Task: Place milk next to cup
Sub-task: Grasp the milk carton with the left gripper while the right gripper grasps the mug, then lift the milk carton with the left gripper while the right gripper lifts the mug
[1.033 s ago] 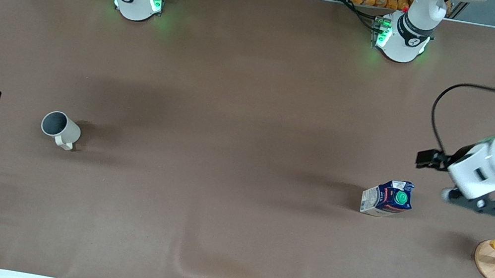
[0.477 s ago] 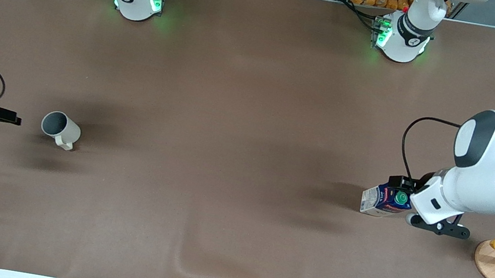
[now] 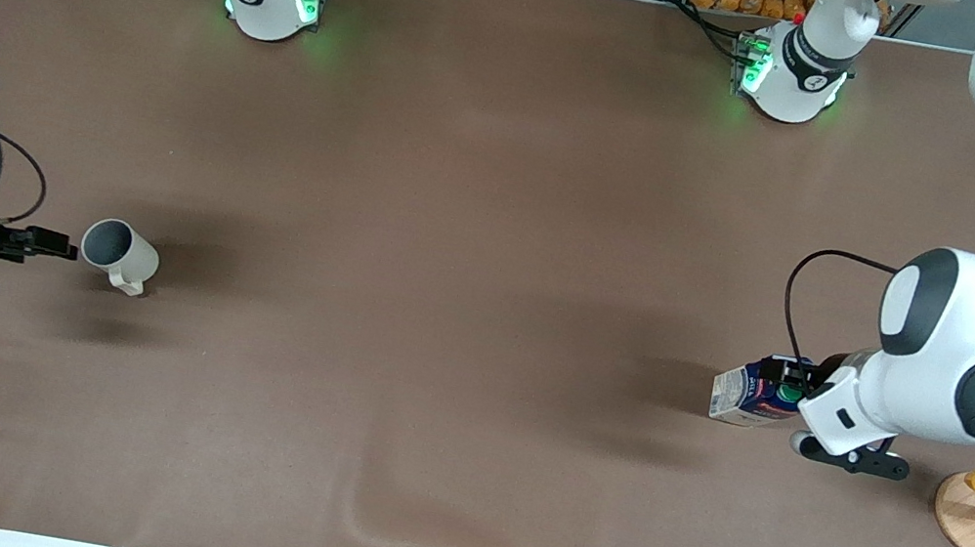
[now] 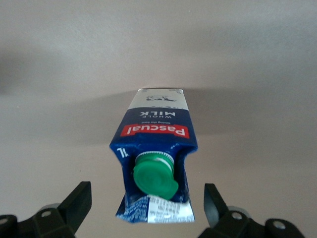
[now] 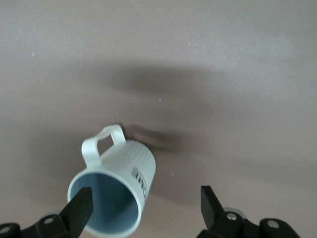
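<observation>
Right over the milk carton (image 3: 750, 392) sits the left gripper (image 4: 147, 210), fingers spread wide on either side of the green cap (image 4: 155, 177), not touching it yet. Carton's standing on the brown table (image 3: 478, 213) at the left arm's end. Way down at the right arm's end, the right gripper (image 5: 143, 210) hangs wide open just above the cream mug (image 3: 119, 253), one finger (image 5: 79, 210) over its rim. Milk and mug are well apart.
</observation>
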`<state>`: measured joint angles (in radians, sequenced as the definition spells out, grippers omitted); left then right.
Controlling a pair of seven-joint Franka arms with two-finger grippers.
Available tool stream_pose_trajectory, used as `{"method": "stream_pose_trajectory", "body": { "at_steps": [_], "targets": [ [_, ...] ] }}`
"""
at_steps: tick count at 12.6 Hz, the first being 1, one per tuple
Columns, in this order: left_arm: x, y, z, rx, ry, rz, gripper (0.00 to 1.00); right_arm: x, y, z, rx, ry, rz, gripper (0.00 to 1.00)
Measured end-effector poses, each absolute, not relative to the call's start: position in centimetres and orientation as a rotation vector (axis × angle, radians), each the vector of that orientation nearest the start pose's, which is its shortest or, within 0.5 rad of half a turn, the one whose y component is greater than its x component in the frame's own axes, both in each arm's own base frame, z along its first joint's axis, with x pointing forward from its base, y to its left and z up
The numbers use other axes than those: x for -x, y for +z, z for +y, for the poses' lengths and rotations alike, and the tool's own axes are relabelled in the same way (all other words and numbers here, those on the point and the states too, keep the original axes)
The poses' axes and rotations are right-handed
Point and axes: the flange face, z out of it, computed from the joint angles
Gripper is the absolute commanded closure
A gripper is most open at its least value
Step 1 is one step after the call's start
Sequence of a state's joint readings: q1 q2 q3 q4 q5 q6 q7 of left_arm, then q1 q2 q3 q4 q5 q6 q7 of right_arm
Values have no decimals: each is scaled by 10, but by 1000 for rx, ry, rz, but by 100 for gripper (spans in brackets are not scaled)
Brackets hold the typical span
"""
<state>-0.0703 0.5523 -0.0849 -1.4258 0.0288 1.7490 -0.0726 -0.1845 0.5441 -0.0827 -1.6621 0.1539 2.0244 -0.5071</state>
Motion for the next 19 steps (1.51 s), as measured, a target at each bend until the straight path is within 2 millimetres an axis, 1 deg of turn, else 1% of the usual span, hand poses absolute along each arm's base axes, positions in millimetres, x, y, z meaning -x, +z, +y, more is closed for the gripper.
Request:
{"method": "stream_pose_trajectory", "body": {
  "at_steps": [1, 2, 3, 4, 5, 7, 8, 9, 10, 12, 14, 15, 17, 19],
  "targets": [
    [-677, 350, -94, 3108, 375, 131, 0, -639, 264, -157, 2977, 205, -253, 33],
    [-677, 342, -95, 3105, 393, 133, 0, -637, 249, -156, 2973, 220, -248, 46],
    [-677, 334, -96, 3103, 409, 135, 51, -636, 240, -156, 2968, 237, -246, 78],
    [-678, 327, -97, 3103, 412, 136, 99, -635, 237, -155, 2965, 246, -247, 95],
    [-679, 322, -97, 3104, 410, 136, 100, -635, 237, -154, 2963, 249, -249, 100],
    [-679, 320, -97, 3105, 410, 134, 100, -635, 237, -152, 2960, 255, -251, 100],
    [-680, 321, -97, 3105, 405, 134, 100, -635, 237, -150, 2954, 266, -254, 96],
    [-681, 323, -97, 3107, 398, 133, 100, -634, 238, -147, 2944, 281, -258, 1],
    [-682, 325, -97, 3109, 390, 132, 100, -634, 243, -141, 2931, 293, -266, 0],
    [-685, 332, -96, 3114, 364, 129, 100, -639, 267, -130, 2913, 311, -293, 0],
    [-689, 351, -95, 3122, 309, 126, 100, -643, 290, -121, 2907, 300, -318, 0],
    [-690, 366, -96, 3127, 274, 118, 100, -643, 295, -117, 2905, 295, -325, 0],
    [-686, 395, -108, 3134, 211, 71, 100, -641, 288, -116, 2889, 299, -305, 0],
    [-676, 415, -136, 3141, 202, 58, 100, -635, 273, -115, 2862, 306, -267, 0]
  ]
}}
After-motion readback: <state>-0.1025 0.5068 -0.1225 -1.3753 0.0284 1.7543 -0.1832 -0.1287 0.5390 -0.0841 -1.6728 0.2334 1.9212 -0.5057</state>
